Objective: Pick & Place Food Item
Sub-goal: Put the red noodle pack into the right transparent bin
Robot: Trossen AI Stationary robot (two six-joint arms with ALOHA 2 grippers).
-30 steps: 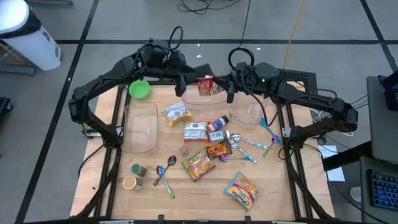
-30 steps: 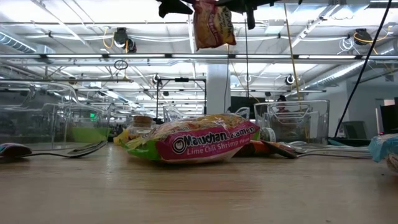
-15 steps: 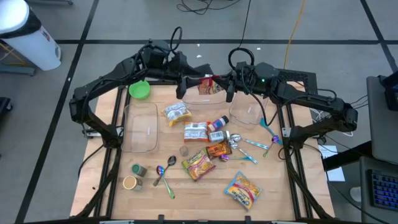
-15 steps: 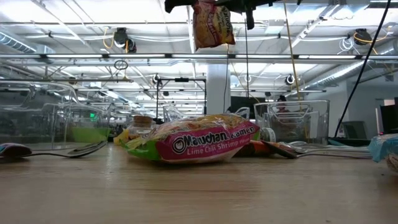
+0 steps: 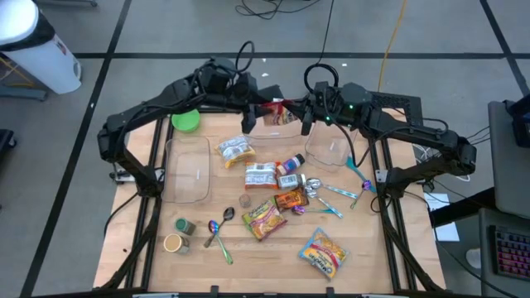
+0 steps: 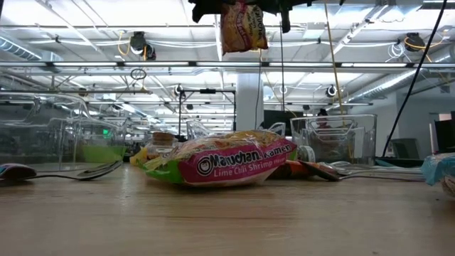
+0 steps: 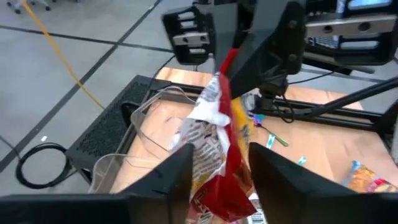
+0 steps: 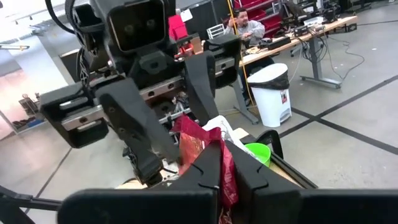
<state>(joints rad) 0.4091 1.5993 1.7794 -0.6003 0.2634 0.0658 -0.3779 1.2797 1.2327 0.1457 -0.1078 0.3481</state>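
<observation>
A red and yellow ramen packet [image 5: 277, 110] hangs high over the table's far middle, above a clear container [image 5: 269, 130]. My right gripper [image 8: 225, 155] comes from the table's right and is shut on the packet [image 8: 199, 155]. My left gripper [image 7: 217, 171] comes from the table's left and is closing on the same packet [image 7: 214, 143], lower down than the right one. In the low view the packet [image 6: 243, 28] hangs at the top, under both dark grippers. My left gripper has the packet between its two fingers, which are not yet shut on it. The fingers come from the table's left, slanting a little down. The packet is clear of the table. My right gripper pinches the packet's red top edge [image 7: 227, 59] between its two fingers. The fingers come about level from the table's right. The packet hangs below them, upright, clear of the container.
Two more clear containers stand at the left [image 5: 189, 170] and right [image 5: 327, 149], with a green bowl [image 5: 185, 120] at the far left. Several food packets [image 5: 263, 219], small cans [image 5: 184, 226] and spoons [image 5: 219, 228] lie over the table's middle and near part.
My left gripper has gone toward the table's right, up to the hanging packet. The packet and my right gripper have stayed where they were.
</observation>
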